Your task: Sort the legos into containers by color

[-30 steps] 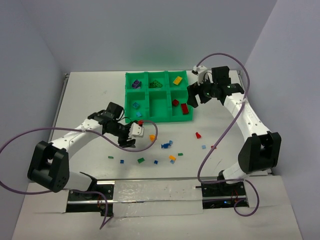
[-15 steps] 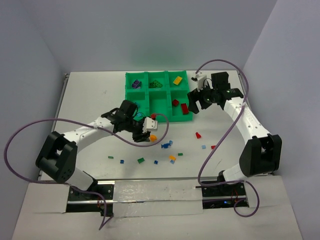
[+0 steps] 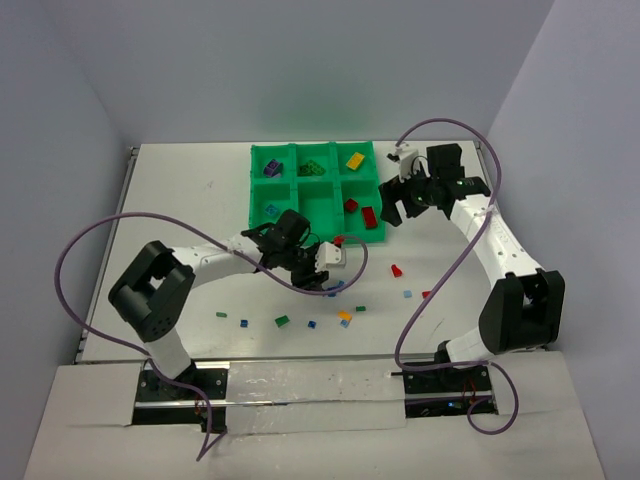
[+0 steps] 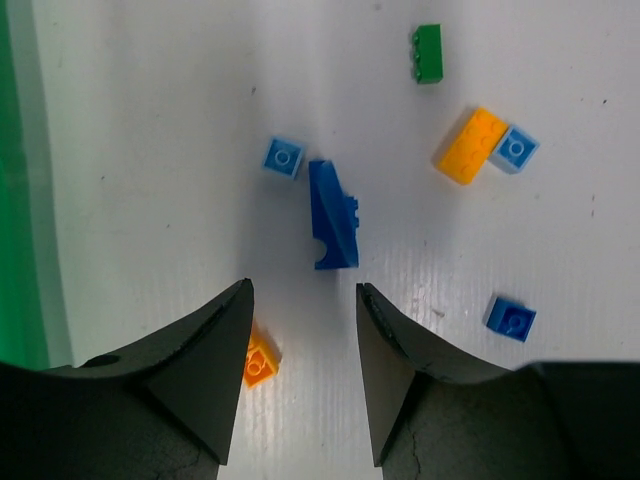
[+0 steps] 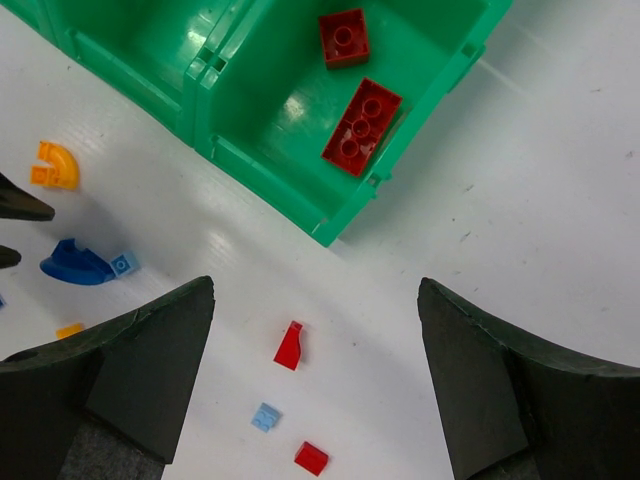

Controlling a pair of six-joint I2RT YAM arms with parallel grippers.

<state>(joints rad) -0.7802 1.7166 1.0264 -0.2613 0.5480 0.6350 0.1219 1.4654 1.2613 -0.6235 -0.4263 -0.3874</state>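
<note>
Where the left gripper (image 4: 303, 300) hangs: low over the tabletop (image 4: 150, 120), jaws parted a little wider than a brick and nothing held between them. A dark blue brick (image 4: 333, 215) is framed just ahead of the fingertips.
Dark blue brick: lying on the tabletop outside the tray (image 3: 253, 170), apparently tipped onto its side. A light blue plate (image 4: 283, 157) is seen just beside its far corner.
Orange curved piece (image 4: 259, 362): partly hidden by the edge of the finger on the tray side, close to the line a descent would take.
Right gripper (image 5: 315, 290): spread wide and empty, held above the tabletop off the tray's near right corner. A red slope brick (image 5: 289, 345) is seen below it.
Tray: purple, green and yellow pieces are seen in the far row, light blue in the near left compartment and two red bricks (image 5: 362, 125) in the near right.
Loose legos: green, orange, blue, light blue and red pieces are scattered on the tabletop before the tray's front.
Step judged in hand: the dark blue brick is being lined up for a pick.
Risk: the light blue plate could be caught in the same pinch and carried to the wrong compartment. The tipped brick could be squeezed out sideways if gripped off centre. The orange piece could be shoved aside by the descending finger.
</note>
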